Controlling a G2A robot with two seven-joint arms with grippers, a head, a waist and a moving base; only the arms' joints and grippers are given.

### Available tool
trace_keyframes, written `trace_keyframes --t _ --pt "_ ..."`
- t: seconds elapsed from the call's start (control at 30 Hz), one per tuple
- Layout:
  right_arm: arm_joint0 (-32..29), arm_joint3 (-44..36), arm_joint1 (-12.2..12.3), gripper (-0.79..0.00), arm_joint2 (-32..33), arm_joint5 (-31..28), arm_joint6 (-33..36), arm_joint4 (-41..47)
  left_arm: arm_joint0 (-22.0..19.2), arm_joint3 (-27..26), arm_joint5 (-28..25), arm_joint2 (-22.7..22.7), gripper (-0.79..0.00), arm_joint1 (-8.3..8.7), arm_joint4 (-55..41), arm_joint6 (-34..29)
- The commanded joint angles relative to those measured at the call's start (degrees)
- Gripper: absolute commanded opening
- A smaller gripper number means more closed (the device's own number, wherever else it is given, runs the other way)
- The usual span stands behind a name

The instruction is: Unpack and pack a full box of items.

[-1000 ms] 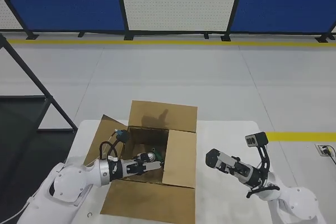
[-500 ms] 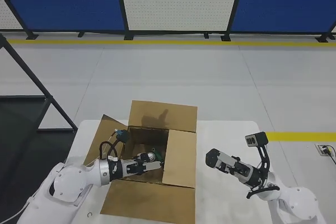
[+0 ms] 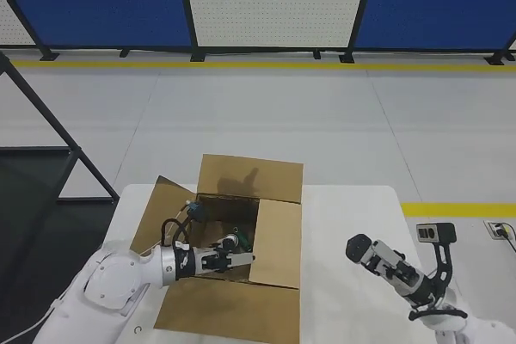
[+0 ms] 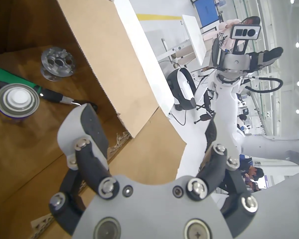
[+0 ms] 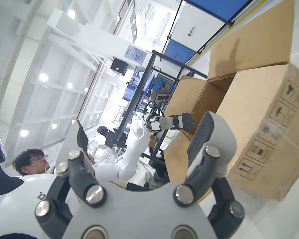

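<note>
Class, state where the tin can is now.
In the left wrist view, the tin can stands upright on the cardboard box floor, beside the green-handled tool, near the metal hub.

Beside the cardboard box, the robot's left arm and right arm are showing glossy white shells with black bands at the wrists. A black cable is looping off the left wrist, ending in a blue-green plug. A black camera block is riding a black bracket on the right wrist. The left gripper and right gripper are each sporting a grey metal plate studded with silver screws, black links, and white fingers faced with black ribbed pads.
</note>
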Motion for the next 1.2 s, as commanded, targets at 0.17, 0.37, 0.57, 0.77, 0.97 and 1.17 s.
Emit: trace_keyframes --t 0.17,0.37,0.57,0.77,0.97,1.17 --pt "-1.7 -0.9 0.1 0.000 1.1 0.2 -0.7 0.1 -0.9 1.2 1.2 0.3 0.000 -0.17 1.0 1.4" --pt "-1.7 -0.9 0.1 0.000 1.1 0.2 -0.7 0.1 -0.5 1.0 1.1 0.7 0.000 -0.30 1.1 2.8" --pt "-4.7 -2.6 0.3 0.000 2.0 -1.1 -3.3 0.6 -3.9 3.5 1.7 5.3 0.000 -1.78 1.1 4.5" --pt "-7.0 -3.5 0.7 0.000 2.9 -1.0 -4.3 1.3 -8.5 9.9 1.6 11.2 0.000 -3.96 0.2 5.3" --pt "-7.1 -3.5 0.7 0.000 2.9 -0.8 -4.3 1.1 -11.9 15.6 0.3 14.8 0.000 -5.97 -1.9 6.0" --pt "-7.6 -3.9 0.7 0.000 2.6 -0.6 -4.8 1.2 -14.0 18.2 -1.4 16.8 0.000 -7.39 -3.0 6.0"
